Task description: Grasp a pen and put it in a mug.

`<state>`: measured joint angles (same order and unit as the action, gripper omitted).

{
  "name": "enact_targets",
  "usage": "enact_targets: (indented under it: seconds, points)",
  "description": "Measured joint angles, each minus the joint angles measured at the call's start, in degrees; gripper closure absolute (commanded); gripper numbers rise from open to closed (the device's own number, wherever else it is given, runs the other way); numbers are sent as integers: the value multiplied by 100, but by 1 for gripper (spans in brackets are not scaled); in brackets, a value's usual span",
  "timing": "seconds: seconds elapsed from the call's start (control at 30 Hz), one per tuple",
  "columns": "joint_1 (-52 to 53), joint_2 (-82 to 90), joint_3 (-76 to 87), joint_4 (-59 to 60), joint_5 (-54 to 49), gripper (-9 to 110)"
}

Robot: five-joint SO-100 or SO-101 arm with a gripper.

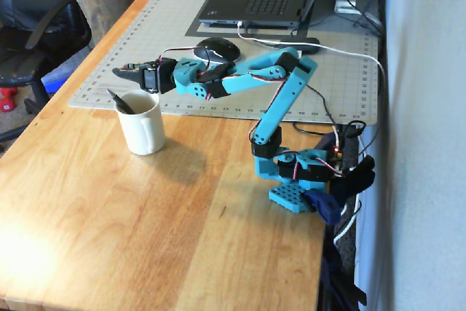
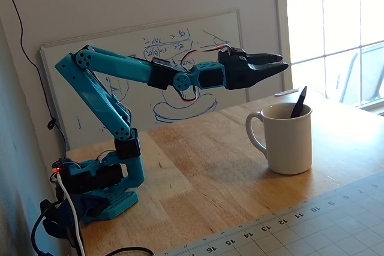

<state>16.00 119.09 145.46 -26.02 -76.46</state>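
Pen (image 2: 298, 102) standing tilted inside the mug (image 2: 287, 141).
The gripper (image 2: 282, 62) hangs above the rim, holding nothing; its 2 fingers are slightly apart.

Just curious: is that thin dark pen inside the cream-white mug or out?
Inside: the thin dark pen leans in the cream-white ceramic mug, its end poking above the rim.

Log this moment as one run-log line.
pen: standing tilted inside mug | gripper: slightly open, empty, above and beside mug | mug: upright on wooden table
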Motion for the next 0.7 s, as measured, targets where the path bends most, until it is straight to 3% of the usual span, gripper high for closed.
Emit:
enact_targets:
  seconds: [0.17, 0.3, 0.7]
  points:
    - [-299, 712, 0, 1020, 1494, 90]
    - [-369, 1301, 0, 1978, 2285, 98]
    - [-967, 2813, 0, 4131, 3612, 99]
